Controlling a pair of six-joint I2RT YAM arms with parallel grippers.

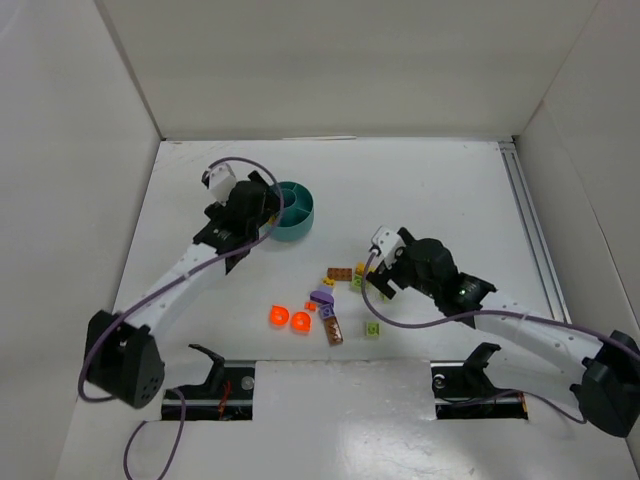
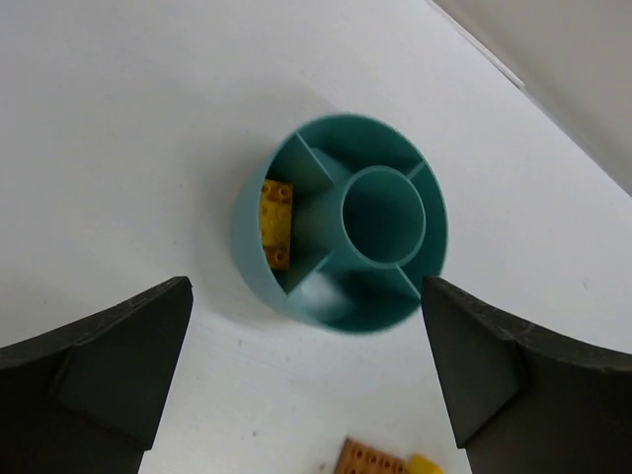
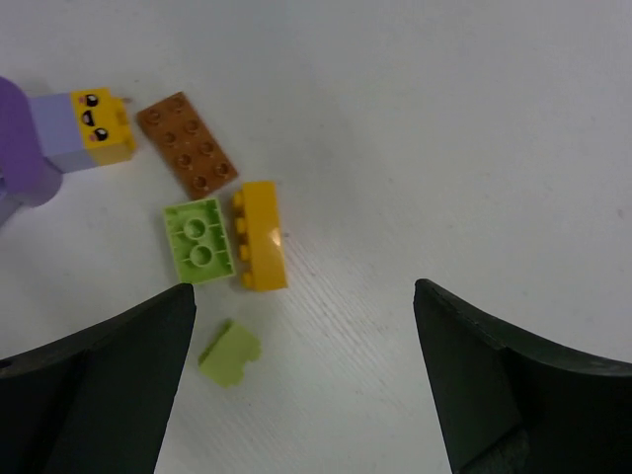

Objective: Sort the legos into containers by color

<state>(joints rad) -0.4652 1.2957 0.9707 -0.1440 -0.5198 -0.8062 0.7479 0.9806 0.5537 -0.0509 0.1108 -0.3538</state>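
The teal dish (image 1: 300, 215) stands upright on the table (image 1: 450, 190), toward the far edge and left of the middle. It has a round centre well ringed by divided sections. The left gripper (image 1: 268, 207) hangs just left of the dish with its jaws spread wide and nothing between them. From its wrist camera, one yellow studded brick (image 2: 276, 222) lies inside an outer section of the dish, against the outer wall.

The other legos lie loose near the middle of the table, closer to the near edge and well apart from the dish. The right gripper (image 3: 301, 296) hovers above the right end of this scatter, jaws wide and holding nothing. Under it, a lime green square brick (image 3: 199, 240) and a second yellow brick (image 3: 259, 235) lie side by side, touching along one edge. A flat brown plate (image 3: 188, 143) lies just beside them, and past it a purple piece (image 3: 25, 148) carries a yellow face block (image 3: 99, 123). A small lime chip (image 3: 229, 353) lies alone, near the gripper's left finger (image 3: 99, 385).

Toward the left end of the scatter — seen from above — two orange-red round pieces (image 1: 279, 316) sit next to each other. To their right is a brown brick (image 1: 333, 330), tilted. Further right is a lone lime brick (image 1: 372, 328), apart from the rest.
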